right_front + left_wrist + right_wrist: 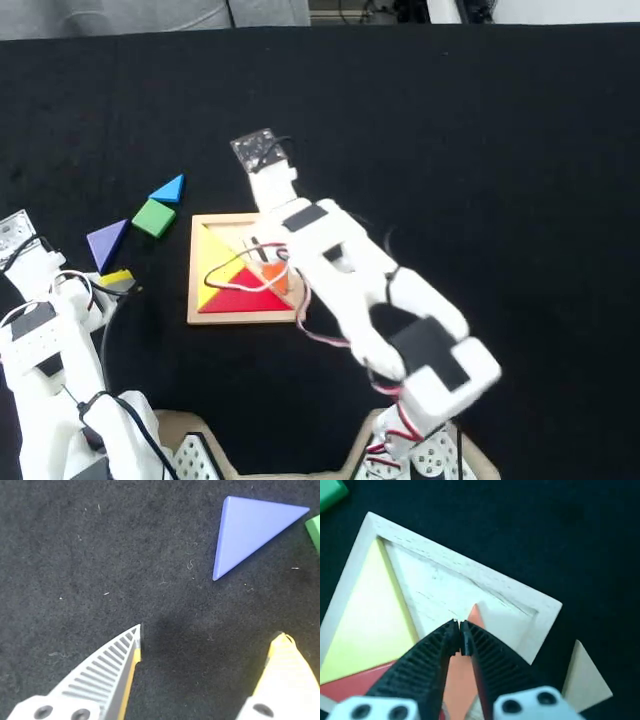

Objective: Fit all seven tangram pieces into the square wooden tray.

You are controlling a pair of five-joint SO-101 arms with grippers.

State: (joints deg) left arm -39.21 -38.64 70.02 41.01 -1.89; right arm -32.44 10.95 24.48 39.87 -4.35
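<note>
Seven pieces are counted; three are in the square wooden tray (pixel 195 270) (pixel 465 567), four are outside it.

- In tray: yellow triangle (pixel 215 262) (pixel 370 620), red triangle (pixel 245 300) (pixel 360 680), orange piece (pixel 275 275) (pixel 476 616). Bare wood is seen between the orange piece's tip and the far rim.
- On the black worktop (pixel 450 150), well apart from the tray: blue triangle (pixel 168 188), green square (pixel 153 217) (pixel 330 492), purple triangle (pixel 105 242) (pixel 245 530).
- Just beside the tray's outer corner: pale triangle (pixel 585 680).
- Right hand (pixel 265 252) (pixel 459 625): closed, nothing gripped, tips over the orange piece. Whether it is touched cannot be told.
- Left hand (pixel 118 282) (pixel 210 632): spread wide, empty, above bare worktop near the purple triangle.

Hazards, as judged:
1. If the orange piece is pushed by the closed tips, it may be wedged against the red triangle or tipped over an edge, since only one narrow point of contact is offered.
2. The light tray may be slid by the same push, so that the seated triangles are disturbed.
3. The pale triangle may be knocked away, as it lies under the right arm's path.
4. The purple triangle may be squeezed out sideways if its slanted sides are gripped.
5. The two arms may be brought into collision if the left one is carried to the tray while the right one is above it.
</note>
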